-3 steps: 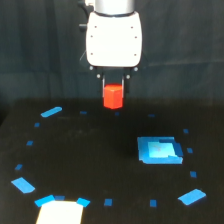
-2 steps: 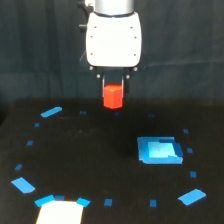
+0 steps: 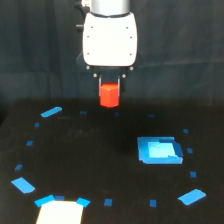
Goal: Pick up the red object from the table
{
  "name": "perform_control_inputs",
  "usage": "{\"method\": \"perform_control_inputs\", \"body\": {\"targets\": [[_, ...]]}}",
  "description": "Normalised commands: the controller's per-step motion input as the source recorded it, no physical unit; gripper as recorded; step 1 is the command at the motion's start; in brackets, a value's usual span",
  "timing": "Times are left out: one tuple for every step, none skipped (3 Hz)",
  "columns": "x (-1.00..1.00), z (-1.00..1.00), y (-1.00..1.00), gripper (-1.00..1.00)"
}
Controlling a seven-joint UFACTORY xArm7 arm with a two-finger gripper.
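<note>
Above the bench [image 3: 90, 165], up and left of the blue patch [image 3: 159, 150]: red block [image 3: 109, 95] clamped in end effector [image 3: 110, 91], lifted clear. Risk of slipping out under a jerky lift, given the shallow-looking pinch.

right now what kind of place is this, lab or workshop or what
Probably a robot lab test bench: a black table ringed with blue tape marks, a dark backdrop, and a white gripper gripping a red object.
</note>
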Motion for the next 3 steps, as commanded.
{"method": "perform_control_inputs", "body": {"targets": [[-0.11, 0.10, 0.02, -1.00], [-0.09, 0.09, 0.27, -0.97], [0.02, -0.14, 0.18, -1.00]]}}
